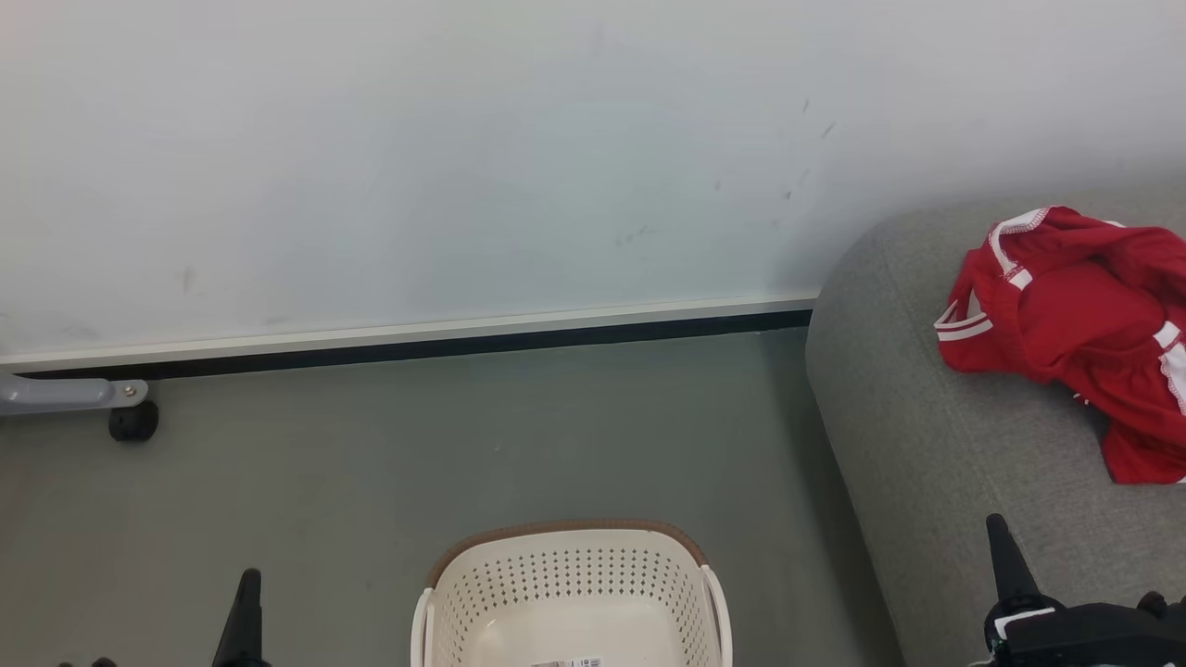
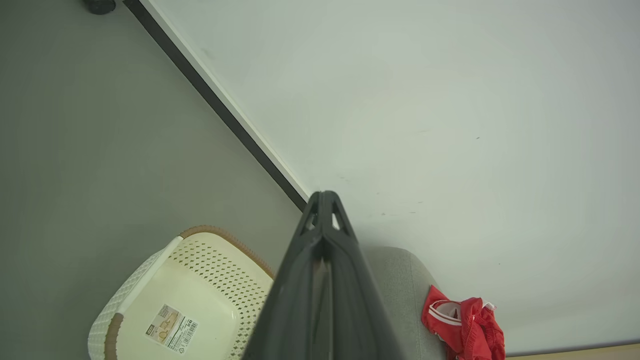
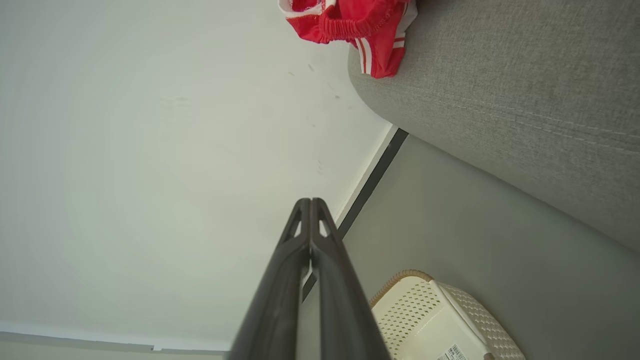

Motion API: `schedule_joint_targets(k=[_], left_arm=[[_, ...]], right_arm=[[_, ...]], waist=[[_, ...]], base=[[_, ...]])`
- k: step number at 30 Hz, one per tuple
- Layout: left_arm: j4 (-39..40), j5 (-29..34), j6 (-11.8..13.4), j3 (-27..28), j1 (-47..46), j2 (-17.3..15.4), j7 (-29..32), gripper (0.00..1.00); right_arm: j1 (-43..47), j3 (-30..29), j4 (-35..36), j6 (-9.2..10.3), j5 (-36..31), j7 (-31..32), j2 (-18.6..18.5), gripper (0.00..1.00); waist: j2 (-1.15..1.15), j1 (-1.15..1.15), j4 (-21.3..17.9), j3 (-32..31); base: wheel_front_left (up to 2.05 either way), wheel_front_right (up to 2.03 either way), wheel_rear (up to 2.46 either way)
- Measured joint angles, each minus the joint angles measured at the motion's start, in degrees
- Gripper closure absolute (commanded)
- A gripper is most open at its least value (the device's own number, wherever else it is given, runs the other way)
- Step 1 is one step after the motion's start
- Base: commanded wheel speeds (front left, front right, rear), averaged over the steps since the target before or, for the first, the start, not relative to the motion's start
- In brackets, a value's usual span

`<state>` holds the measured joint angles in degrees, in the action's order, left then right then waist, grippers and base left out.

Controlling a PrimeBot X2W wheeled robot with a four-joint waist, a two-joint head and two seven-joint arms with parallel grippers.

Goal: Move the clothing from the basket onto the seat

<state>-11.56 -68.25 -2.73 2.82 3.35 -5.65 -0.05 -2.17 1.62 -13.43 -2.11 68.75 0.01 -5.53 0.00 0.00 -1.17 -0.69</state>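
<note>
The clothing [image 1: 1066,315] lies on the seat [image 1: 927,445], leaving the basket [image 1: 570,579] bare, so my left gripper [image 1: 248,585] and right gripper [image 1: 997,530] rest closed, empty.

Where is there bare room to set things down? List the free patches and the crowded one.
Free: on the seat, the near and left part, between the clothing and the right gripper. Free: the floor between the skirting, the basket and the seat. The basket shows just a label inside. Crowded: the seat's far right, under the clothing.
</note>
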Motion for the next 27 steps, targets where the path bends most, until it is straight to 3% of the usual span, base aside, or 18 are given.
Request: schedule_joint_targets(k=[27], left_arm=[[-4.59, -19.23, -3.44, 2.04, -6.08, 2.54, 5.63, 1.00]], right_arm=[[-2.10, -7.80, -3.12, -3.96, 19.19, 5.55, 2.54, 1.00]], waist=[[0.00, 0.00, 1.00, 0.67]], base=[[0.00, 0.00, 0.00]])
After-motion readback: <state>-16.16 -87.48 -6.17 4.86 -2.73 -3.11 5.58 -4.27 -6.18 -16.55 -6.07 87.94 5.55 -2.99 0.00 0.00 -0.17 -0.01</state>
